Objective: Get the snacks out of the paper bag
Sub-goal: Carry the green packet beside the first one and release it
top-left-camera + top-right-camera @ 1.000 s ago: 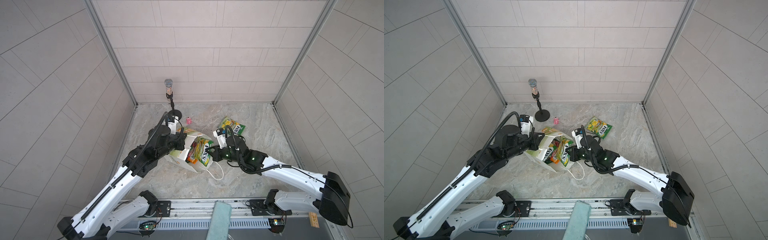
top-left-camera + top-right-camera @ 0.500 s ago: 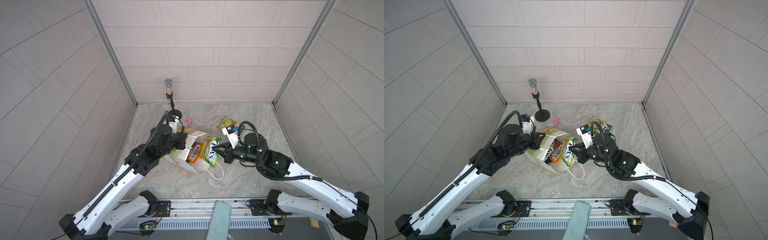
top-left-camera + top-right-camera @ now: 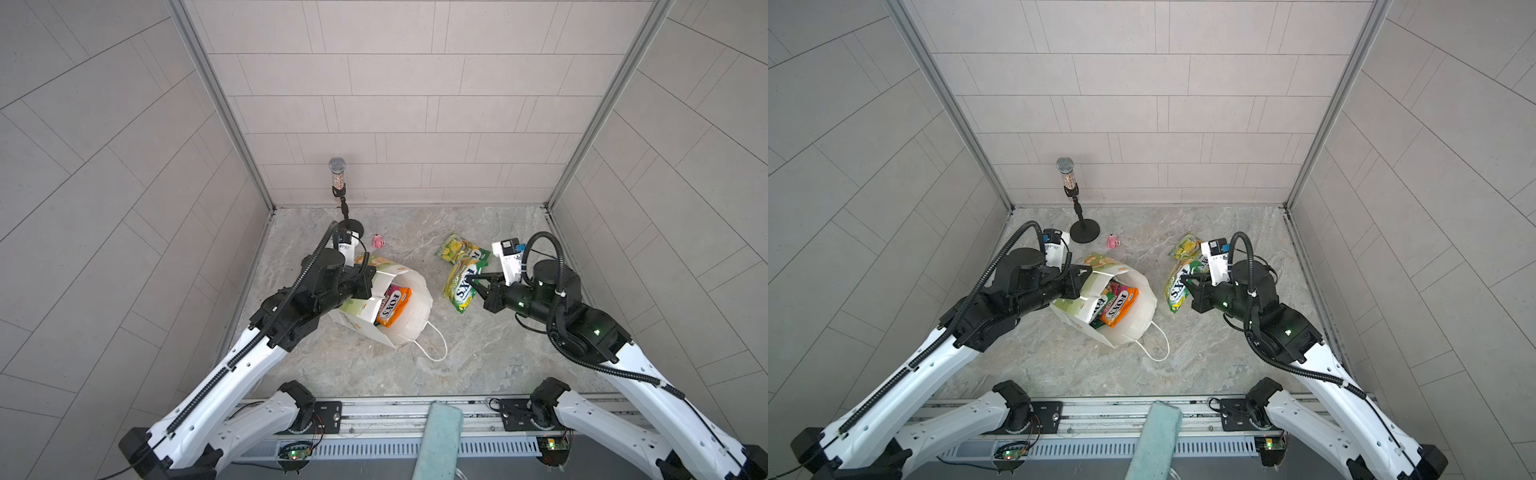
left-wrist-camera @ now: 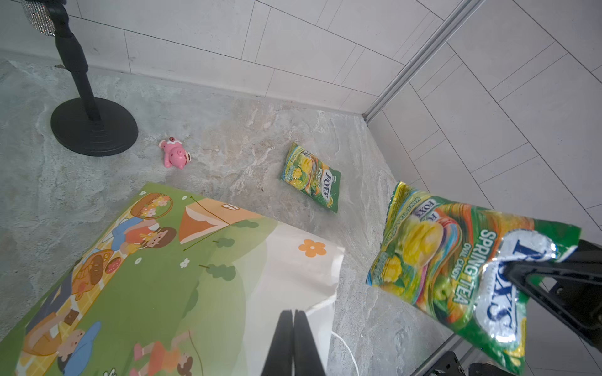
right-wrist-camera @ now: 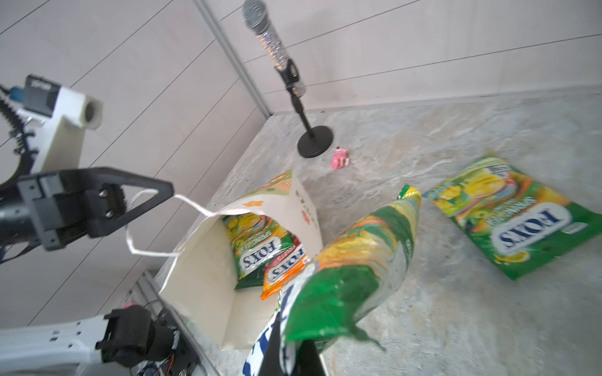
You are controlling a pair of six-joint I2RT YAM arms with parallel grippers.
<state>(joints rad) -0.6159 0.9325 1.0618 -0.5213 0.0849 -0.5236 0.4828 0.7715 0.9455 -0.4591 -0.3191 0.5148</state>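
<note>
The white paper bag [image 3: 415,307] [image 3: 1140,316] lies tilted with its mouth open towards the right. My left gripper [image 3: 371,277] [image 5: 171,192] is shut on the bag's cord handle at the rim. Inside the bag lie a pink-orange FOX'S packet [image 3: 392,307] [image 5: 286,267] and a green-yellow one [image 5: 257,247]. My right gripper [image 3: 471,282] [image 5: 286,351] is shut on another green-yellow FOX'S packet [image 3: 461,286] [image 4: 456,270], held in the air right of the bag. One more green-yellow packet [image 3: 459,249] [image 5: 518,218] lies flat on the table behind it.
A microphone on a round black stand [image 3: 351,226] is at the back left, with a small pink toy [image 3: 377,241] beside it. A teal cloth [image 3: 438,440] hangs over the front rail. Tiled walls close in three sides.
My right gripper has drawn the green-yellow packet out of the bag's mouth and carried it to the right. The left gripper has kept its hold on the bag's handle.
</note>
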